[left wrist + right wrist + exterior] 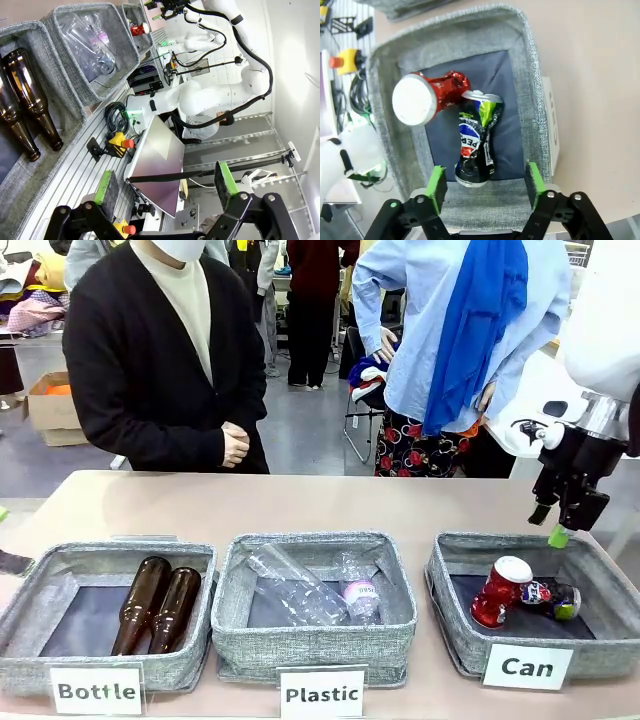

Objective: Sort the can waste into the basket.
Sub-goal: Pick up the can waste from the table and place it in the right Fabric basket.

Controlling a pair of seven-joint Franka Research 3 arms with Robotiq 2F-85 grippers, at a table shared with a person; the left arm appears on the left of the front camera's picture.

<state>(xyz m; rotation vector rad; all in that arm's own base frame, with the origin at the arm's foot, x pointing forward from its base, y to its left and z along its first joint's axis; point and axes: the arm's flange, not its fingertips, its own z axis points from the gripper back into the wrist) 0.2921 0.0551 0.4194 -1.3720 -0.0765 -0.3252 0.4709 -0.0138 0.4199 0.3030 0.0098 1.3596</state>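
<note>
Both pieces of can waste lie inside the grey woven basket [447, 582] with the "Can" card, at the right of the table. The crushed red can [503, 590] lies left of the dark can [553, 598] with its green-yellow end, and the two touch. My right gripper [549, 525] hangs above the basket's far right rim. In the right wrist view, the right gripper [485, 186] stands open with nothing held, above the basket's wall [532, 75]; the red can [427, 95] and the dark can [476, 142] lie below. My left gripper [166, 184] is open and empty, off the table's near side.
The "Plastic" basket [232, 615] in the middle holds clear bottles. The "Bottle" basket [30, 585] at the left holds two brown glass bottles [155, 605]. A person in a black cardigan [150, 370] stands at the far side, hands clasped. Bare tabletop lies behind the baskets.
</note>
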